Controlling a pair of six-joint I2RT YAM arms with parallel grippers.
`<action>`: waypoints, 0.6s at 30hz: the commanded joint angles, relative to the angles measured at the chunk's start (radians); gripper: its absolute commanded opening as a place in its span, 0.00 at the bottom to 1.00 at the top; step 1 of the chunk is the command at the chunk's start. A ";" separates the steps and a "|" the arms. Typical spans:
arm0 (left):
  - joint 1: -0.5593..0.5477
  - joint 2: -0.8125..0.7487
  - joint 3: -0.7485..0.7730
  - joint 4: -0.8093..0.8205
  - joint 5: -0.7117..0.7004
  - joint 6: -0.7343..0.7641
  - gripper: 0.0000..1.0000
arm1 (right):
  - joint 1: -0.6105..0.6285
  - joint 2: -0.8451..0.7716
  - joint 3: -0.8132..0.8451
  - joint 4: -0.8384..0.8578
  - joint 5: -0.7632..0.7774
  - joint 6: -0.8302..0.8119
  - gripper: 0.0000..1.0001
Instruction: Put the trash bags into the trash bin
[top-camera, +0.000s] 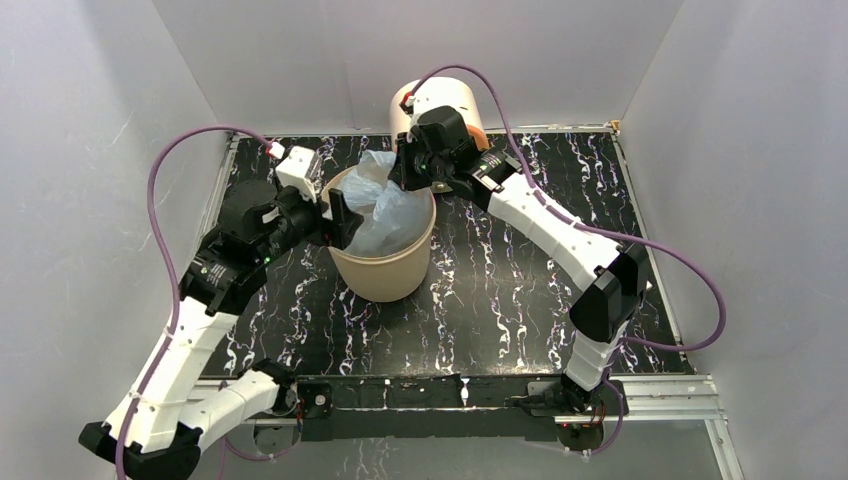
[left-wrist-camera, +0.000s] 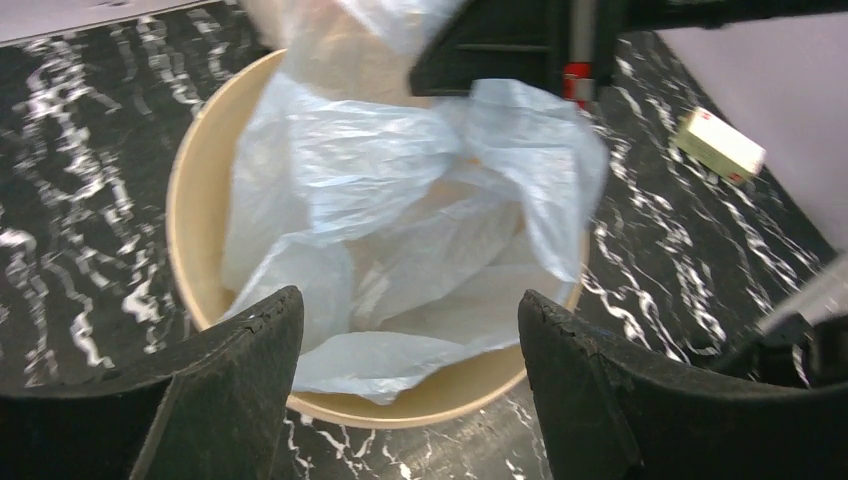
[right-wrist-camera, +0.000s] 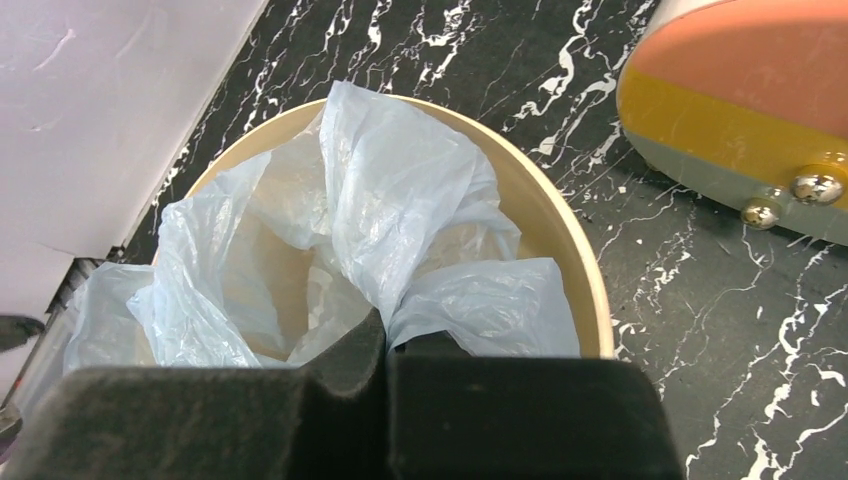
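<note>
The bag (right-wrist-camera: 400, 190) sat mostly inside the bin (top-camera: 385, 275), near the table's (top-camera: 520, 300) far edge. Our left gripper (left-wrist-camera: 408, 310) stood apart and empty. Our right gripper (right-wrist-camera: 385, 335) pinched the film, and we judged it should lower deep before releasing.

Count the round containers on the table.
2. The tan bin, with the blue bag partly in it, stands mid-table; the cream drum sits behind it by the back wall.

Lighting evenly and softly from above, throwing only faint shadows. Glinting on metal knobs (right-wrist-camera: 818, 186) at right of right-wrist view. Blurring trash bag (left-wrist-camera: 400, 200) and near fingers (left-wrist-camera: 235, 390) in left-wrist view.
</note>
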 joint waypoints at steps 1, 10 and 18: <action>0.005 0.000 0.043 -0.010 0.289 0.038 0.77 | 0.007 -0.032 0.039 0.052 -0.034 0.016 0.00; 0.004 0.116 0.037 0.018 0.506 0.097 0.73 | 0.007 -0.019 0.086 0.036 -0.113 0.030 0.00; 0.003 0.178 -0.050 0.067 0.158 0.086 0.19 | 0.007 -0.047 0.141 0.027 -0.236 0.040 0.00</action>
